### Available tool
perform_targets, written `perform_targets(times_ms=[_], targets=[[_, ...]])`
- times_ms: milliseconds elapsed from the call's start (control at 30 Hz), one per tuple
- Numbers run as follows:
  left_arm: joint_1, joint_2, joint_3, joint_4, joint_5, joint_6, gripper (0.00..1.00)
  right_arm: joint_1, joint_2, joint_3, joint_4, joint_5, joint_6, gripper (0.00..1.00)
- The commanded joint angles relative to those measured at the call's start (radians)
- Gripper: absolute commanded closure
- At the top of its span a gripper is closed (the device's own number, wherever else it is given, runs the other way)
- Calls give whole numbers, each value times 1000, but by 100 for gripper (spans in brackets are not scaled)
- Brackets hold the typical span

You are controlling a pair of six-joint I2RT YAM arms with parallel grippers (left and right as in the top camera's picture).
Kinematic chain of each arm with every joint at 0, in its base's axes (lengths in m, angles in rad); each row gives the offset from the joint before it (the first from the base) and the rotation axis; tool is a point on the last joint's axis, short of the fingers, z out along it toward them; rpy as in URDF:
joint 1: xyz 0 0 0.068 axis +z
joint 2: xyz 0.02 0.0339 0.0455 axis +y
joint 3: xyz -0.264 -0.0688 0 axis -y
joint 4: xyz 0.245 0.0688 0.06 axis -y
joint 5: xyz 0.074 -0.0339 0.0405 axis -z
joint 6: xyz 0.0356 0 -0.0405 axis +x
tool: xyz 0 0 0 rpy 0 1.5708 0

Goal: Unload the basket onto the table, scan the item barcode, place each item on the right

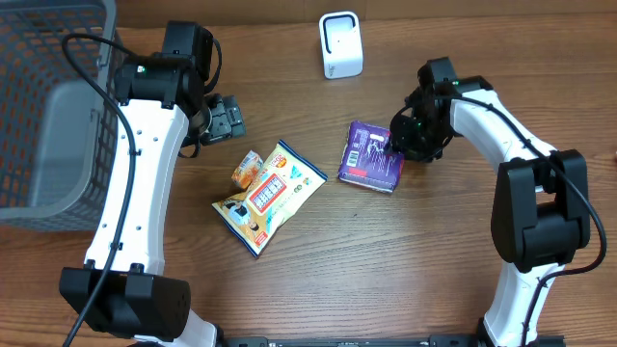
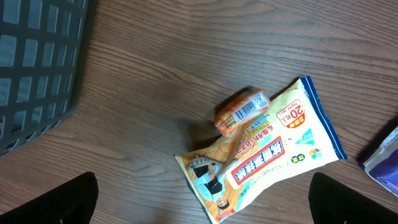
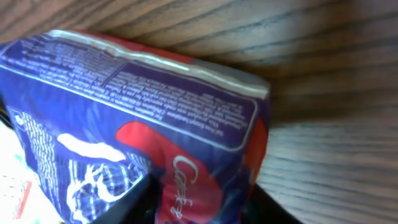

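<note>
A purple packet (image 1: 371, 157) lies flat on the wooden table right of centre, printed side up with a white barcode label. My right gripper (image 1: 400, 145) is at its right edge, and in the right wrist view both black fingers (image 3: 134, 202) press on the packet's purple and red wrapper (image 3: 155, 112), closing on it. The white scanner (image 1: 340, 44) stands upright at the back of the table. My left gripper (image 1: 224, 120) hangs wide open at the left, with nothing between its fingers (image 2: 62, 199).
A yellow and white snack bag (image 1: 270, 193) (image 2: 267, 155) lies at the table's middle, with a small orange packet (image 1: 248, 169) (image 2: 242, 110) against its upper left edge. A grey wire basket (image 1: 48, 106) fills the far left.
</note>
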Motion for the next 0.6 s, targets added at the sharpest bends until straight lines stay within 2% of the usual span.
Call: perform_targets(times_ms=[0, 67, 133, 267, 467, 567], targets=[[0, 6, 8, 1, 1, 11, 0, -3, -10, -22, 4, 28, 4, 74], [0, 6, 8, 1, 1, 11, 0, -3, -10, -2, -10, 45, 4, 87], [0, 6, 8, 1, 1, 11, 0, -6, -11, 37, -44, 67, 4, 94], [0, 6, 8, 1, 1, 11, 0, -14, -14, 175, -175, 145, 4, 95], [0, 6, 8, 1, 1, 11, 1, -2, -14, 459, -460, 431, 11, 95], [0, 6, 8, 1, 1, 11, 0, 13, -14, 562, -577, 571, 90, 96]])
